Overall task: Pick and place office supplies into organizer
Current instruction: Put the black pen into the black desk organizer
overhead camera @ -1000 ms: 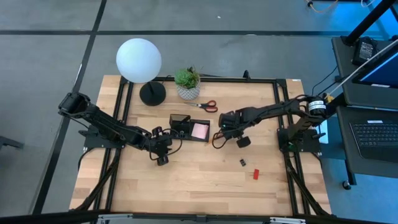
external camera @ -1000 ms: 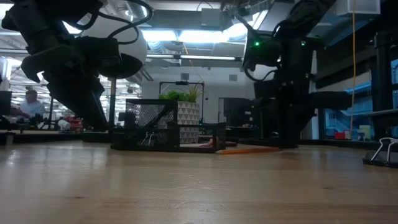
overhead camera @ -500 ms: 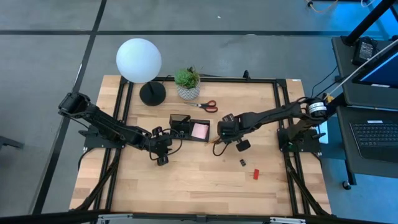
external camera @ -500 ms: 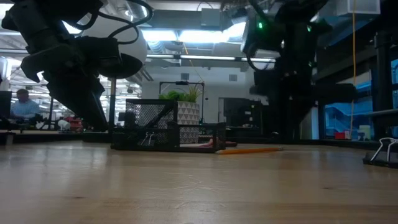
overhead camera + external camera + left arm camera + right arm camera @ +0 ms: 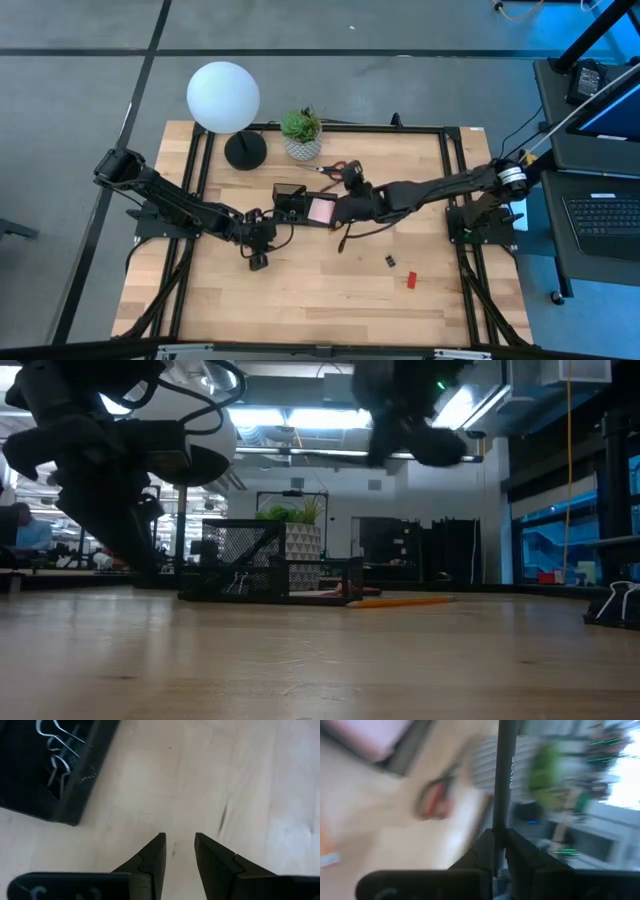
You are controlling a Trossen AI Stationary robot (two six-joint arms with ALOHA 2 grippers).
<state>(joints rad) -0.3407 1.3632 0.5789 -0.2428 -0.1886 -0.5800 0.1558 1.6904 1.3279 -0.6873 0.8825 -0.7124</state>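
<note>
The black organizer [image 5: 300,205] stands mid-table with a pink sticky-note pad [image 5: 322,210] in it; its mesh wall [image 5: 250,565] shows in the low view. My right gripper [image 5: 499,834] is raised just right of it [image 5: 342,208], shut on a black pen [image 5: 500,770]. My left gripper [image 5: 179,847] stands open over bare wood near the organizer's near left corner [image 5: 258,258]. Red-handled scissors [image 5: 336,168], an orange pencil [image 5: 400,601], a small black clip [image 5: 391,261] and a red block [image 5: 411,280] lie on the table. My right gripper pinches the black pen [image 5: 500,817] between its two fingers, near one end. The rest of the pen sticks out past the fingertips. The pen is lifted clear of the table.
A lamp with a white globe [image 5: 223,96] and round black base [image 5: 245,150] and a potted plant [image 5: 301,133] stand at the far edge. A binder clip [image 5: 615,605] sits at the low view's right. Bare wood lies toward the near edge.
My right gripper has risen from the table and swung toward the organizer, its wrist turning as it went; it stays shut on the pen. My left gripper has turned a little in place.
</note>
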